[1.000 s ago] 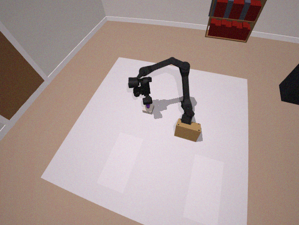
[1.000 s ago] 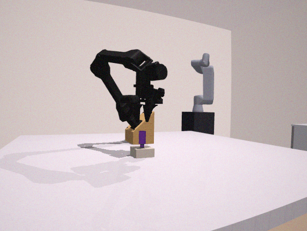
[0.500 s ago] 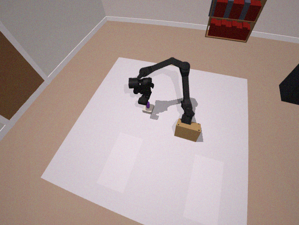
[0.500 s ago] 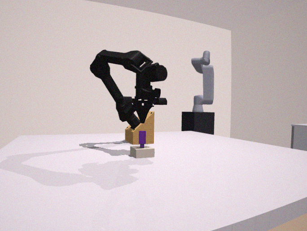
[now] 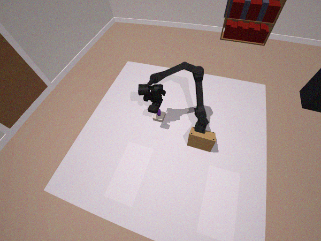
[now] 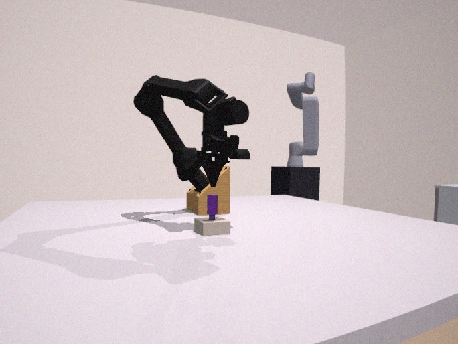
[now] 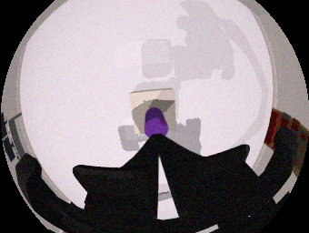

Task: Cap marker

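The purple cap [image 5: 158, 112] [image 6: 211, 204] [image 7: 154, 121] sits on top of the marker, which stands upright in the pale grey holder block [image 5: 157, 119] [image 6: 211, 226] [image 7: 151, 100] on the white table [image 5: 160, 165] [image 6: 296, 258]. A short, darker stretch of marker [image 6: 211, 217] shows between cap and block. My gripper [image 5: 153, 107] [image 6: 213, 185] [image 7: 155, 137] points straight down just above the cap. Its fingers are shut together to a point with nothing between them. A small gap shows between the fingertips and the cap's top in the exterior view.
The arm's wooden base block [image 5: 202, 141] [image 6: 221, 185] stands behind the holder. A grey robot [image 6: 305, 118] on a black pedestal [image 6: 294, 182] [image 5: 311, 93] stands off the table. A bookshelf [image 5: 250, 21] is at the far wall.
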